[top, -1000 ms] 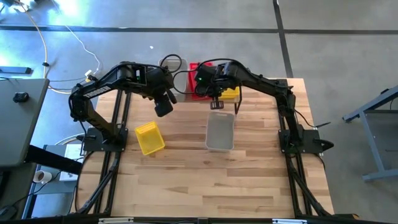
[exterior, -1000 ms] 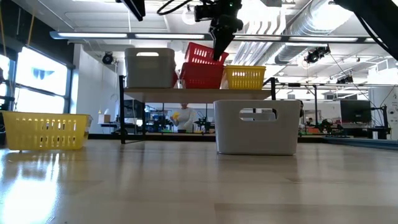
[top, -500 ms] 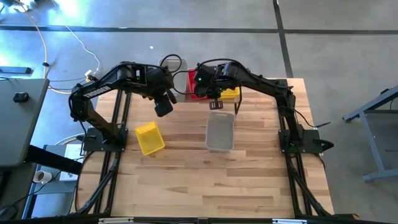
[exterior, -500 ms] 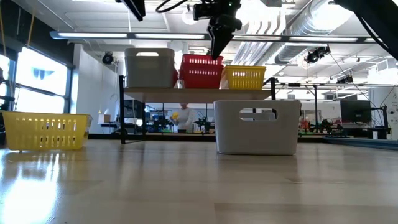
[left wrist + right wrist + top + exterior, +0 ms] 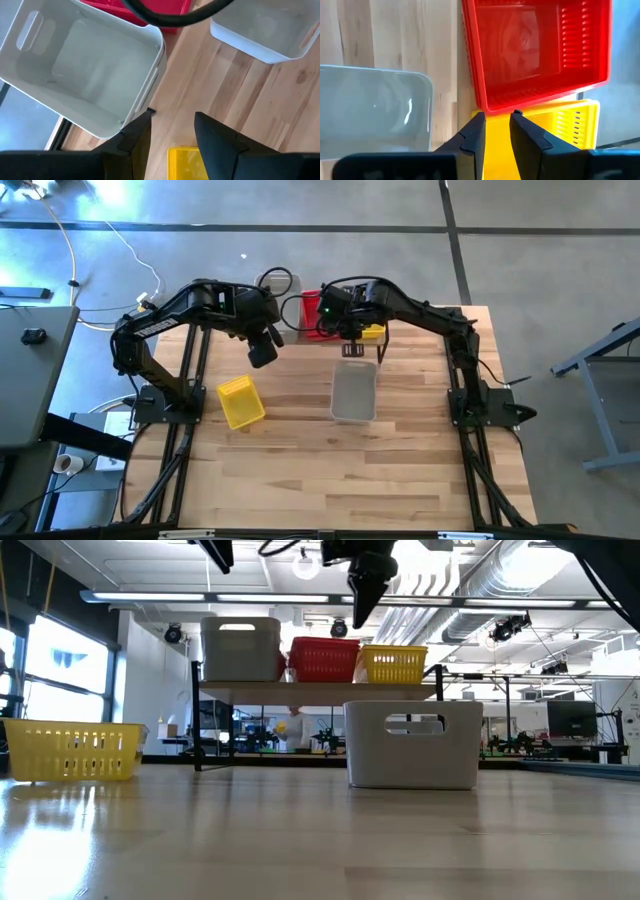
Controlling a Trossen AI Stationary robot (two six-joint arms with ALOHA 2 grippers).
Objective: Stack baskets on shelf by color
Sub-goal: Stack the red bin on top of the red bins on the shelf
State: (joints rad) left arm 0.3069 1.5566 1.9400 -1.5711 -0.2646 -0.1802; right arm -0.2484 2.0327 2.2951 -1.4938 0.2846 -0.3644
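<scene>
On the shelf (image 5: 320,686) stand a pale grey basket (image 5: 240,648), a nested pair of red baskets (image 5: 323,658) and a yellow basket (image 5: 392,664), side by side on their bases. My right gripper (image 5: 362,598) hangs open above the gap between red and yellow. In its wrist view the right gripper (image 5: 497,120) looks down on the red baskets (image 5: 535,50) and the yellow basket (image 5: 545,125). My left gripper (image 5: 263,352) waits open over the table, near the shelf's left end. Another grey basket (image 5: 354,390) and another yellow basket (image 5: 240,400) sit on the tabletop.
The table's grey basket (image 5: 412,743) stands just in front of the shelf, below my right gripper. The yellow one (image 5: 72,748) is toward the left edge. The left wrist view shows the shelf's grey basket (image 5: 85,75) close by. The near half of the wooden tabletop (image 5: 340,470) is bare.
The upper red basket, held tilted above the shelf a second ago, has come down level beside the yellow one. My right gripper has let go of it, then risen and shifted a little toward the table's right edge.
</scene>
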